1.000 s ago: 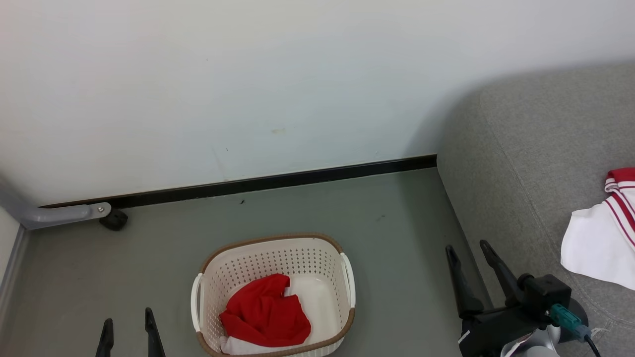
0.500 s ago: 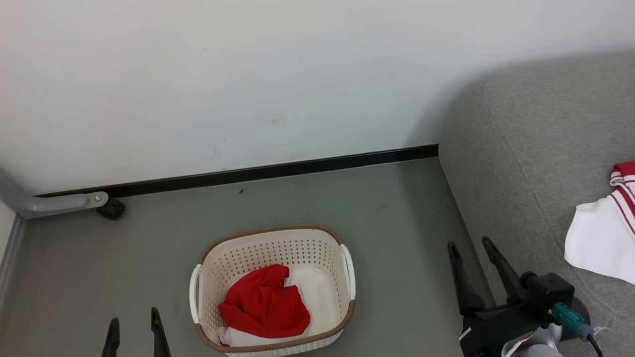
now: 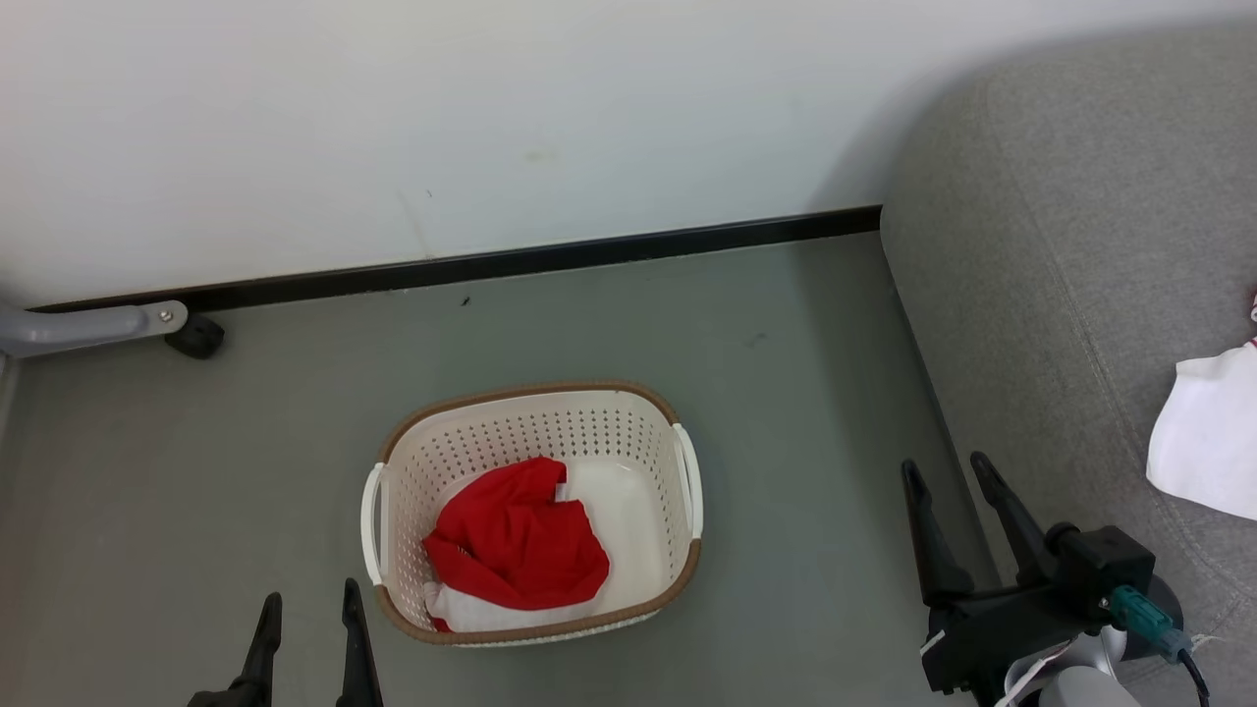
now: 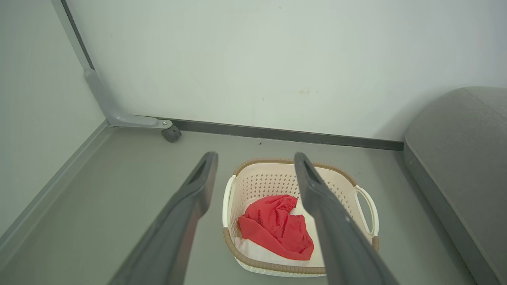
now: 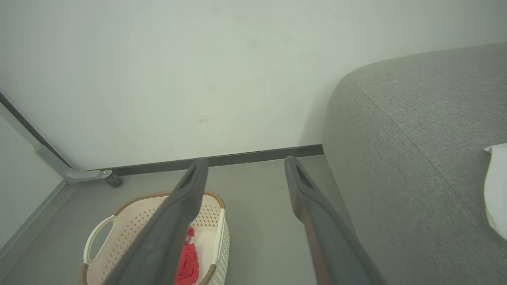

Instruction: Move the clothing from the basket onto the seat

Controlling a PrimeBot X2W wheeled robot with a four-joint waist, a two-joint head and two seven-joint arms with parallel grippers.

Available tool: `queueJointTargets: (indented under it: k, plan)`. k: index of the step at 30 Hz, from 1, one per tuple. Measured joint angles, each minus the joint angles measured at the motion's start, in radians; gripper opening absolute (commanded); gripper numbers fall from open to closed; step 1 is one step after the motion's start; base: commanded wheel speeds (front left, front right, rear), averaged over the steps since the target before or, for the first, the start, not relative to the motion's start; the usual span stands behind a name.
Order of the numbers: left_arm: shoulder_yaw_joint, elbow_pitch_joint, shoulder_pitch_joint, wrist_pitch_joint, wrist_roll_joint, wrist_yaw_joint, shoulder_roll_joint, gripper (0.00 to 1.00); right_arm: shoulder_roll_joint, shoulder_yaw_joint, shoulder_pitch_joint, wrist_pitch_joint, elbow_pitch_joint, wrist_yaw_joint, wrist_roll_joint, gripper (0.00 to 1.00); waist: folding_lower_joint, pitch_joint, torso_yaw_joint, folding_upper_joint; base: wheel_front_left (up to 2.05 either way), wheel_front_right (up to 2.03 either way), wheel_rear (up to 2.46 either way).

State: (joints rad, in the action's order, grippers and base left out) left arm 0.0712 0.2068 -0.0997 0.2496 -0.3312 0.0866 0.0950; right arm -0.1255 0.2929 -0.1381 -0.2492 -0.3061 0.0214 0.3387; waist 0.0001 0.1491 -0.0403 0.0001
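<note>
A crumpled red piece of clothing (image 3: 516,545) with a white panel lies in the cream perforated basket (image 3: 530,391) on the floor. The grey seat (image 3: 1061,245) stands to the right, with a white piece of clothing (image 3: 1208,442) lying on it. My left gripper (image 3: 310,594) hovers open just left of the basket's near corner. In its wrist view the left gripper (image 4: 255,156) frames the basket (image 4: 366,206) and the red clothing (image 4: 273,225). My right gripper (image 3: 945,463) is open beside the seat's front edge, holding nothing. The right gripper (image 5: 246,160) points at the wall's foot.
A pale wall with a black skirting strip (image 3: 550,257) closes the far side. A grey metal leg with a dark caster (image 3: 194,337) stands at the far left. Grey floor (image 3: 805,412) lies between the basket and the seat.
The head camera has tilted down, so the whole scene sits higher in the picture. My left gripper's fingers reach a little further into view. Both grippers stay open.
</note>
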Motion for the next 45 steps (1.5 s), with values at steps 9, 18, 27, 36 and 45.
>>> queueJointTargets:
  k: [9, 18, 27, 36, 45]
  plan:
    - [0.020, 0.030, 0.086, 0.000, 0.012, -0.026, -0.002, 1.00, -0.004, -0.009, -0.059, 0.000, 0.002, 0.001, 0.000, 1.00, 0.0000, 0.104, 0.001, 0.0000, 0.00, 0.00, 0.00]
    - [0.038, 0.073, 0.182, 0.000, 0.018, -0.035, -0.008, 1.00, -0.004, -0.014, -0.110, 0.000, -0.005, 0.001, 0.000, 1.00, 0.0000, 0.204, -0.002, 0.0001, 0.00, 0.00, 0.00]
    - [0.052, 0.140, 0.279, 0.000, 0.021, -0.062, -0.007, 1.00, 0.004, -0.009, -0.147, 0.000, -0.010, 0.001, 0.000, 1.00, 0.0000, 0.292, -0.011, 0.0001, 0.00, 0.00, 0.00]
    - [0.081, 0.181, 0.381, 0.000, 0.033, -0.078, -0.014, 1.00, 0.008, -0.012, -0.185, 0.000, -0.012, 0.000, 0.000, 1.00, 0.0001, 0.384, -0.024, 0.0001, 0.00, 0.00, 0.00]
    - [0.107, 0.227, 0.480, 0.000, 0.052, -0.098, -0.010, 1.00, 0.028, 0.001, -0.227, 0.000, -0.014, -0.004, 0.000, 1.00, 0.0000, 0.469, -0.041, 0.0001, 0.00, 0.00, 0.00]
